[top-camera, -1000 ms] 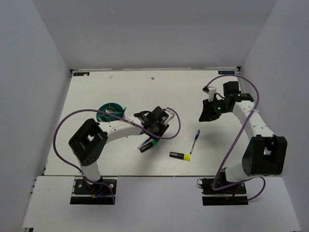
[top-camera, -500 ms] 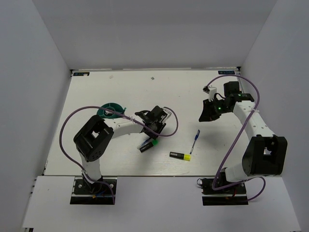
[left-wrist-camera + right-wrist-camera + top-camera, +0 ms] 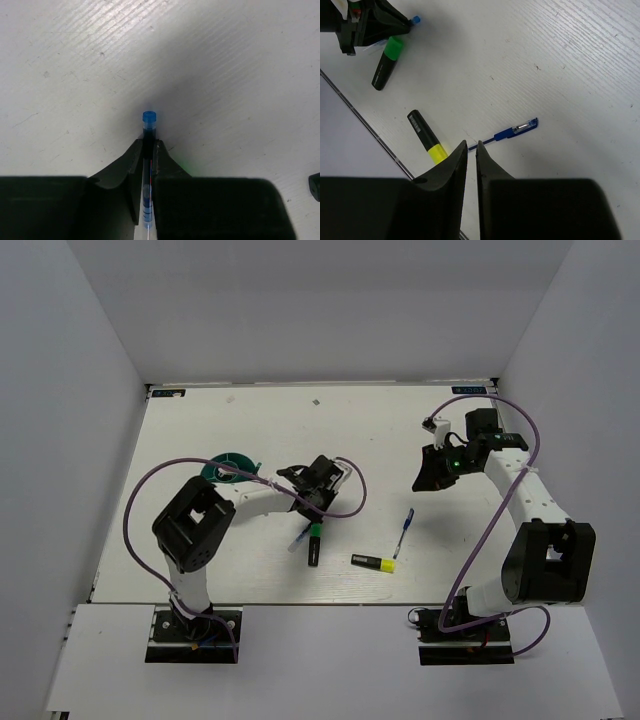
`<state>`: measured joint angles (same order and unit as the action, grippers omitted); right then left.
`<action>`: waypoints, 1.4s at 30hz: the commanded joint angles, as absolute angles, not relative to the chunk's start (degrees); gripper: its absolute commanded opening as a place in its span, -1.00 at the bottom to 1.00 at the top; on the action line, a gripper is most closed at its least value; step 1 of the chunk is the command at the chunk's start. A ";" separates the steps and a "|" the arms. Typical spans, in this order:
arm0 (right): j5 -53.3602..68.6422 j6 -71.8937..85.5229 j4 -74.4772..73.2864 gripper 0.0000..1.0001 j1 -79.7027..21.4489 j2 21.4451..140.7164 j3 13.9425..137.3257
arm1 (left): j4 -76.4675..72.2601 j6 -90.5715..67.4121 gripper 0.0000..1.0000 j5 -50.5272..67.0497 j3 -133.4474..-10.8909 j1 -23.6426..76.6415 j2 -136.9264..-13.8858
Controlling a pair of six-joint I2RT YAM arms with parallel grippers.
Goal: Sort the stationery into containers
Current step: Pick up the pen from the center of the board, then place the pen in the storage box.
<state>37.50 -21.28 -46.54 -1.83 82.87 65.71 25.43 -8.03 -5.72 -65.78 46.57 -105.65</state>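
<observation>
Left wrist: left pincer (image 3: 149,144) grasps one blue-capped pen (image 3: 149,119), lengthwise in its grip, cap forward. Right pincer (image 3: 471,149) nearly closed, empty. Loose, one each: green-black highlighter (image 3: 313,545), yellow-black highlighter (image 3: 373,562), slim blue pen (image 3: 405,528).

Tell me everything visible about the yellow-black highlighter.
The yellow-black highlighter is a stubby, plastic-looking marker with a black barrel bearing small white print and a yellow end. It lies flat on the table, yellow end toward the right arm's side, between the green-black highlighter and the slim blue pen, touching neither. Nothing grips it.
</observation>
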 commanded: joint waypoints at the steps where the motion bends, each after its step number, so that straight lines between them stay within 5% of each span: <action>1: 39.11 -21.71 -47.29 -0.69 -1.32 82.00 65.13 | 27.16 -8.88 -0.87 -5.19 -63.90 44.31 -106.62; 7: 39.46 -21.97 -47.20 -0.48 -1.23 81.91 64.95 | 22.25 -9.93 -1.00 -8.25 -61.44 41.49 -94.50; 18: 40.25 -22.15 -47.29 -0.48 -1.32 82.79 64.60 | 8.01 -8.18 -1.00 -20.20 -51.60 36.05 -64.09; 42: 41.31 -23.03 -47.72 -0.48 -1.49 84.02 64.42 | 0.53 -8.35 -1.00 -11.34 -47.99 18.54 -70.22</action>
<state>39.66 -21.87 -46.61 -1.52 83.83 64.71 3.90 -7.62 -14.06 -49.06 19.18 -70.11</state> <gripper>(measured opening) 0.263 0.209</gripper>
